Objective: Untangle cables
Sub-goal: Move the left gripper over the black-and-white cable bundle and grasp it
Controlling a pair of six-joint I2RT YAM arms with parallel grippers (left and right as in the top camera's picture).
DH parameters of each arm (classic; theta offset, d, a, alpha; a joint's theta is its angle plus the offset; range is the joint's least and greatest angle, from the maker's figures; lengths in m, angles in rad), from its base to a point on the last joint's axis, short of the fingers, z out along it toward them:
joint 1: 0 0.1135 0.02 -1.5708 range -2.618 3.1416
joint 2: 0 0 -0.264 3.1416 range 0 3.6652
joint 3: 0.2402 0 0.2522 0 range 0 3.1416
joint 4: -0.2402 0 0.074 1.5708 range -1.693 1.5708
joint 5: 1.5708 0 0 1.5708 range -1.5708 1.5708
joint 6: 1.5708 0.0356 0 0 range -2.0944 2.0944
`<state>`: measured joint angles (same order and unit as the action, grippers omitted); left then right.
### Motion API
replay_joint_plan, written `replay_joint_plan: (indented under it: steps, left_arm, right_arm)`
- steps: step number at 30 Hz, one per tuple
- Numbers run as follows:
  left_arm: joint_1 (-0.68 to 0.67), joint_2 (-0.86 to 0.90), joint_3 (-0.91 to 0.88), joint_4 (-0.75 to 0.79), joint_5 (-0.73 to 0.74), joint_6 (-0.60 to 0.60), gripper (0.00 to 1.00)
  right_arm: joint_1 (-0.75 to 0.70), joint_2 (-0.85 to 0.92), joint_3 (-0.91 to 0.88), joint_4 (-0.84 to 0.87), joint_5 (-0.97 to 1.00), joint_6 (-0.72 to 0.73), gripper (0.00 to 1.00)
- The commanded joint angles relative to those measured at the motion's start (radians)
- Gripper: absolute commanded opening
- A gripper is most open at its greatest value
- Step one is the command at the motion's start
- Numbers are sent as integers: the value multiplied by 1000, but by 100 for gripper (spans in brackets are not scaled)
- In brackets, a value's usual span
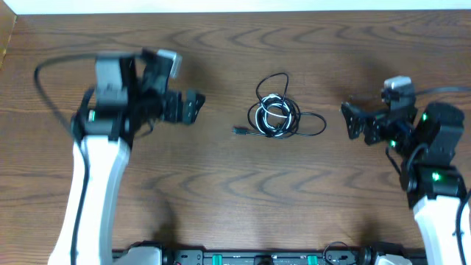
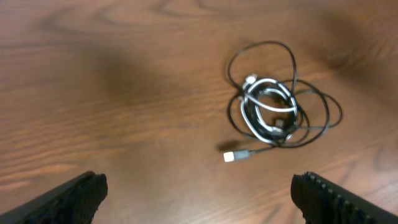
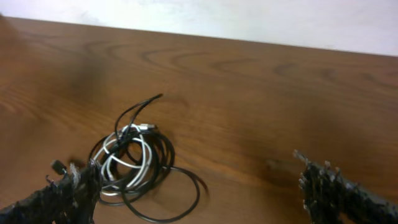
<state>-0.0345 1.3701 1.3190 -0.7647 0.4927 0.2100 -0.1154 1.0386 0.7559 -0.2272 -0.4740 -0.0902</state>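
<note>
At the middle of the brown wood-grain table (image 1: pixel 221 191), you have the long, thin black cable (image 1: pixel 293 124) lying in loose loops. The shorter white cable (image 1: pixel 272 110) is wound through its centre, and one plug end pokes out on the left arm's side. Your left gripper (image 1: pixel 199 107) hangs well apart from the tangle, fingers spread and holding nothing. Your right gripper (image 1: pixel 347 123) faces it from the other side, equally wide and empty.
</note>
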Motion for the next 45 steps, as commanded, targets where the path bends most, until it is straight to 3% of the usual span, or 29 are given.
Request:
replay_joint_plan:
  steps: [1, 9, 15, 23, 31, 39, 41, 45]
  left_arm:
    - [-34, 145, 132, -45, 51, 13, 100]
    - [-80, 318, 132, 74, 323, -30, 100]
    - [-220, 423, 132, 117, 138, -250, 86]
    - [-405, 491, 132, 246, -38, -466, 82]
    - [-509, 541, 132, 322, -66, -481, 81]
    - [-551, 639, 132, 349, -68, -482, 52]
    - [-550, 644, 133, 349, -68, -482, 42]
    - [-537, 618, 133, 359, -68, -482, 8]
  right_arm:
    - [-2, 74, 61, 18, -63, 7, 99]
    - [-2, 120, 61, 8, -165, 93, 99]
    - [-2, 121, 61, -5, -114, 94, 97]
    - [-2, 121, 61, -23, -76, 94, 89]
    - [-2, 121, 61, -48, -74, 94, 86]
    - [-2, 121, 61, -58, -74, 94, 84]
    - [-2, 121, 61, -58, -74, 94, 82]
    - [-1, 124, 61, -58, -75, 99, 78]
